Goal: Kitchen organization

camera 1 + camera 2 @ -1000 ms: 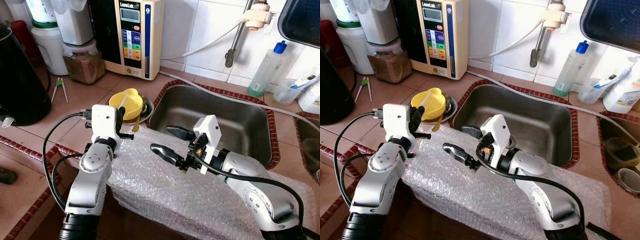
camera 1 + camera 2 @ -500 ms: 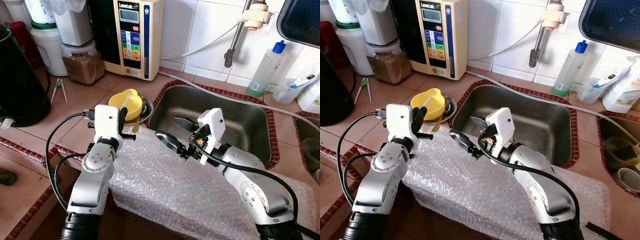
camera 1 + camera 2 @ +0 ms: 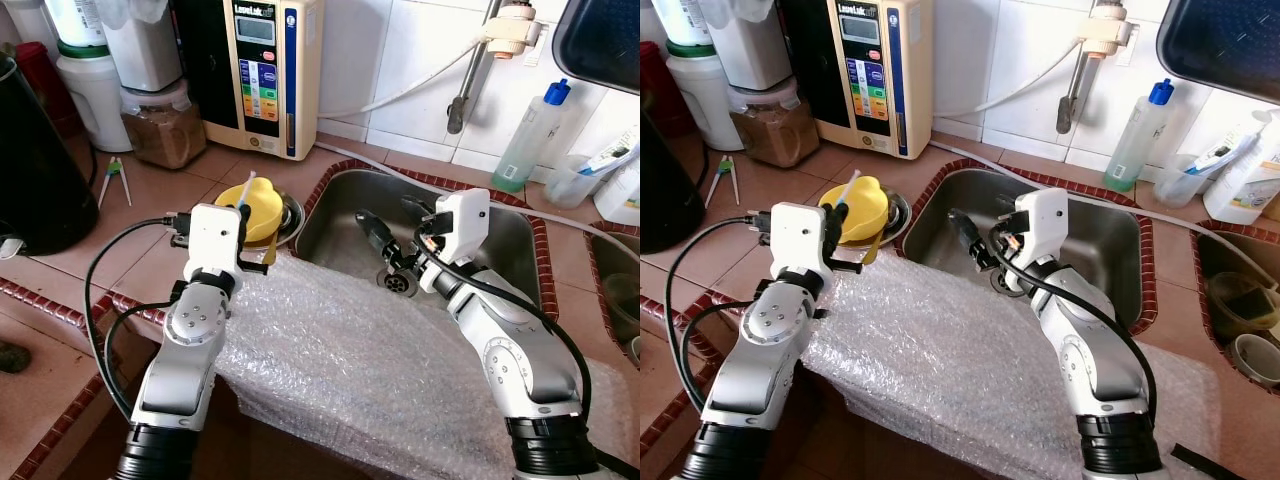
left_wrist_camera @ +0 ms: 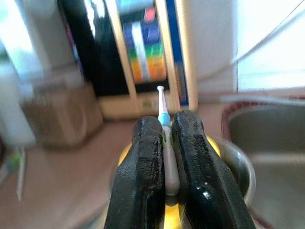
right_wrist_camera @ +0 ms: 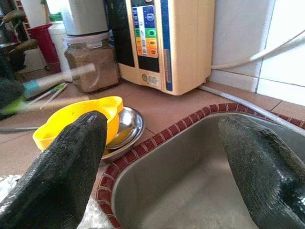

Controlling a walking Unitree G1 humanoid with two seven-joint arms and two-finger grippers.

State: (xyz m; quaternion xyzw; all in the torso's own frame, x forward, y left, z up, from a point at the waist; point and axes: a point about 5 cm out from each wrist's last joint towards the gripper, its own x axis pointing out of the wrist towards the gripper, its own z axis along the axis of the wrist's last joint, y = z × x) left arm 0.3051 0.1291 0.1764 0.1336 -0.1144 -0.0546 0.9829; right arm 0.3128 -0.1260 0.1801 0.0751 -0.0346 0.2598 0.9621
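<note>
- Two silver robot arms reach over a terracotta-tiled kitchen counter with a steel sink set into it; a sheet of bubble wrap drapes over the counter's front edge.
- The left gripper is clamped on a pair of thin white chopsticks, one with a teal band and one with a green one. It holds them nearly level just above a yellow bowl, which sits in a small steel dish on the counter at the sink's left rim.
- The right gripper has its two black fingers spread wide with nothing between them. It now hangs over the sink basin near the drain. A second ago it was lower and closer to the robot, above the bubble wrap, so it has swung forward and to the right into the sink area.
- The left arm has barely moved in that time (the chopstick tips have only tilted slightly).
- Along the counter's back edge stand a cream water ionizer, a jar of brown powder and a white jug; a dish-soap bottle stands behind the sink.
- Judgement: the chopsticks are not yet put away, and the right arm seems to be clearing space or reaching for something new.
</note>
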